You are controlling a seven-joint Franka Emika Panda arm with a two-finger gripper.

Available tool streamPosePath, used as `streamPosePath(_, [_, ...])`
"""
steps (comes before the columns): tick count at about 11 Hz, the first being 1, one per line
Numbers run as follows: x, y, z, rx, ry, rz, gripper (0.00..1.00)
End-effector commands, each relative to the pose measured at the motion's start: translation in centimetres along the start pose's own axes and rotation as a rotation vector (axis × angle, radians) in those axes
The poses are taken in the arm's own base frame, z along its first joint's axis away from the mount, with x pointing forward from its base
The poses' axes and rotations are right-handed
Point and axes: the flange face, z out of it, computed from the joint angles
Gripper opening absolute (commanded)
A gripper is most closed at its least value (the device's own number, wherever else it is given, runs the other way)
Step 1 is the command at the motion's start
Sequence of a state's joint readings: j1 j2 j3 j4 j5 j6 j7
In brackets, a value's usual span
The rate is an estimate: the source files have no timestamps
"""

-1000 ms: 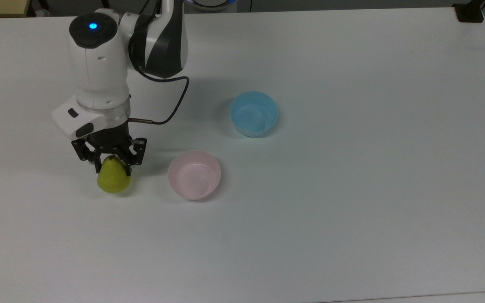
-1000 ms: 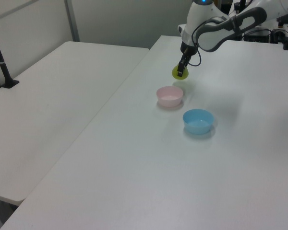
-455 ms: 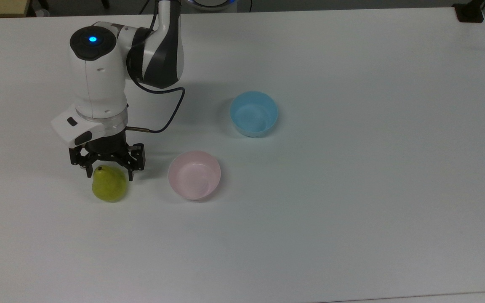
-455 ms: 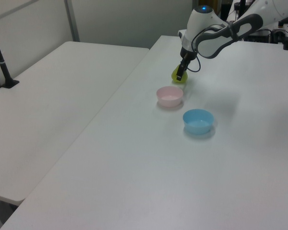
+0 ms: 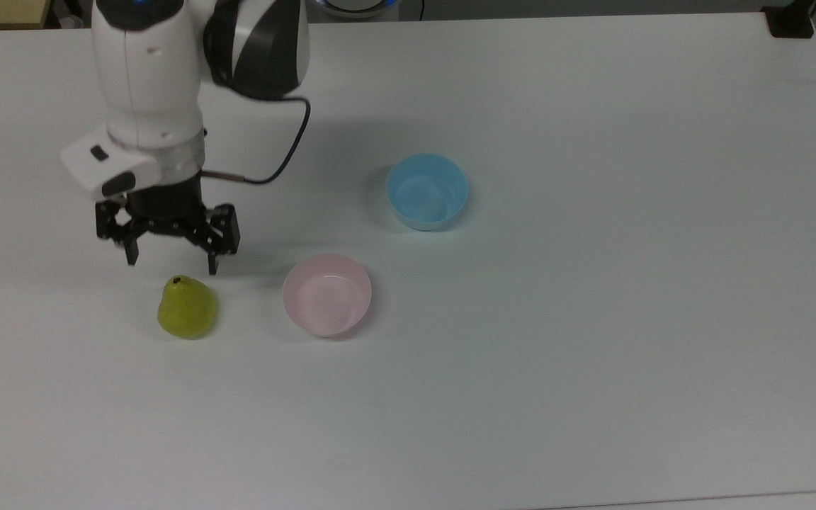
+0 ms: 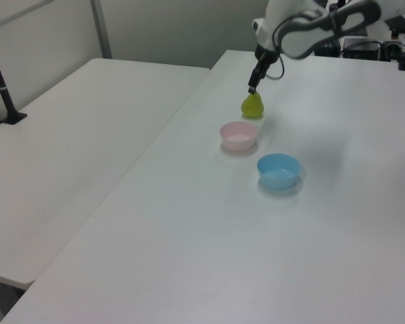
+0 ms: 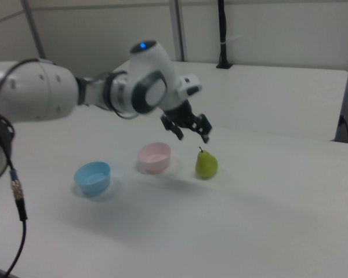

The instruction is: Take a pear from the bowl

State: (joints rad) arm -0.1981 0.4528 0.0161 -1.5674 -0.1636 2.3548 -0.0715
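— Where's the pear (image 5: 186, 308)?
— Upright on the table (image 5: 592, 354), just below the tool (image 5: 171, 263), beside the empty pink bowl (image 5: 327, 295).
— And the tool?
— Spread wide, holding nothing.

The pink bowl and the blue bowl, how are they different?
The pink bowl is pale pink inside, while the blue bowl is light blue. The pink bowl sits right beside the pear on the table; the blue bowl sits farther from the pear. In the right view, the pink bowl is between the blue bowl and the pear. Both are small, round, upright, empty and about the same size.
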Motion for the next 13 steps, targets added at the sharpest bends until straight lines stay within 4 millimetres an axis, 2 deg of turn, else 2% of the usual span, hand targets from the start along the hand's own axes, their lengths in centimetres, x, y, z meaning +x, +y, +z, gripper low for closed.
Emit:
streamPosePath(1, [-1.4, -4.4, -8.7, 0.002, -0.094, 0.099, 1.00])
streamPosePath(2, [-1.8, -5.8, -11.0, 0.004, -0.121, 0.116, 1.00])
streamPosePath(5, [-4.2, -8.4, -17.9, 0.049, -0.214, 0.099, 1.00])
streamPosePath(7, [-6.3, -8.6, -21.2, 0.088, -0.262, 0.099, 1.00])
streamPosePath(8, [-7.4, -9.8, -22.0, 0.094, -0.286, 0.070, 1.00])
streamPosePath(10, [-8.8, -9.6, -22.7, 0.106, -0.318, 0.074, 1.00])
streamPosePath(13, [-9.0, -9.4, -22.6, 0.109, -0.334, 0.080, 1.00])
